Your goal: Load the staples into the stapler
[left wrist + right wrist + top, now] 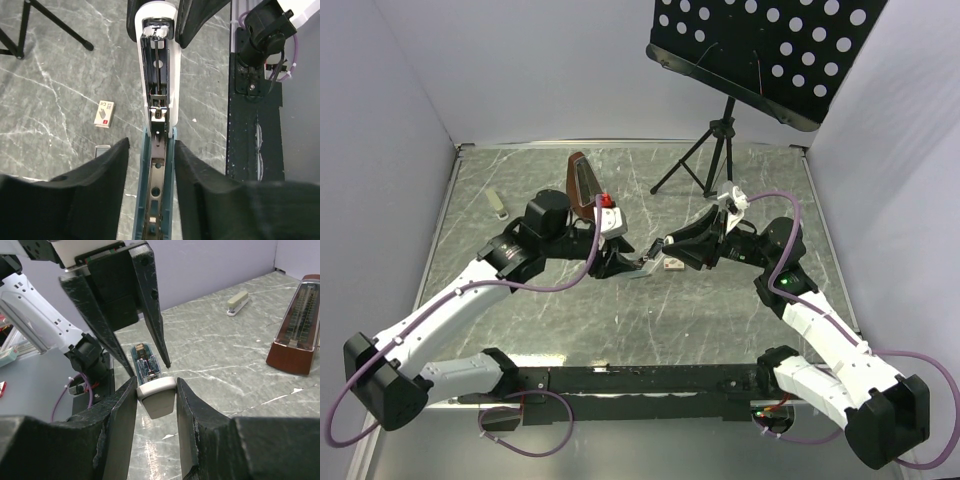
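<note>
Left wrist view showed the stapler (157,100) hinged open, no strip visible in its channel: the opening step, loading not yet begun. The right gripper (156,385) had its jaws clamped on the white top arm. The left gripper (151,145) straddled the blue base, jaws part-open, contact unclear. The staples box (104,114) lay unheld on the table (50,75) near the stapler. Next, 1 arm would need freeing to fetch a strip. A metronome (295,335), music stand (724,130) and 2nd small stapler (238,302) stood well apart, blocking nothing.
</note>
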`<state>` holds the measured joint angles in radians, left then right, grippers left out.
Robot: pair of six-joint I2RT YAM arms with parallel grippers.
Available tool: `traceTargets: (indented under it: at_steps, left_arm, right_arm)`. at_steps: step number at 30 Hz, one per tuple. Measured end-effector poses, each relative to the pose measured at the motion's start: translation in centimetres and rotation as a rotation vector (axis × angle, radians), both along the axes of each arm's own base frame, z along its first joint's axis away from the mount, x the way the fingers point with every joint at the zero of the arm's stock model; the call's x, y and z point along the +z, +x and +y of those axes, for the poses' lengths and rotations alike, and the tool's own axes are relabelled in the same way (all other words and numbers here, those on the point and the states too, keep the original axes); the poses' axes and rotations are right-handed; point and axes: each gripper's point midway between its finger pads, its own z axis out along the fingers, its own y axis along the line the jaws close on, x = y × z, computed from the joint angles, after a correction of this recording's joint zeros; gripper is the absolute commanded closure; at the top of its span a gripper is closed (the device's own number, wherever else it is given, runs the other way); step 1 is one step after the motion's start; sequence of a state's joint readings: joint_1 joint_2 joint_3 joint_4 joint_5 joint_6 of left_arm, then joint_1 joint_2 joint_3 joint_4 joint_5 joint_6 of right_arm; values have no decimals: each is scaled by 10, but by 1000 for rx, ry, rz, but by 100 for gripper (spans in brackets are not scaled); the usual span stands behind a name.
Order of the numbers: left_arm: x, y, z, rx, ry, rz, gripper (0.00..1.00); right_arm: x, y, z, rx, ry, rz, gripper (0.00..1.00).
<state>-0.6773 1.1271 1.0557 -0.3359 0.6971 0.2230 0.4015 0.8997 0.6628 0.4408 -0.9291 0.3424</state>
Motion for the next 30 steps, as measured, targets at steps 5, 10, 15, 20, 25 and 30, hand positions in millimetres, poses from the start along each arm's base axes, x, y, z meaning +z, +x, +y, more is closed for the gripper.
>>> traceTargets:
  at_steps: [5, 10, 15, 20, 25, 30]
  left_arm:
    - [-5, 0, -6, -30, 10, 8, 67]
    - [-8, -1, -14, -54, 18, 16, 74]
    - [-8, -4, -18, -65, 25, 22, 95]
    - [-10, -3, -17, -57, 36, 25, 99]
    - [-15, 1, -13, -24, 77, 20, 99]
    - [-32, 6, -2, 27, 179, 12, 99]
  right_arm:
    - [0, -1, 1, 5, 1, -1, 100]
    - [1, -2, 1, 7, 1, -3, 100]
    - [1, -1, 1, 5, 2, -9, 100]
    - [1, 0, 1, 1, -1, -15, 100]
    - [-9, 0, 1, -2, -17, -5, 78]
    - [-34, 1, -1, -21, -57, 54, 32]
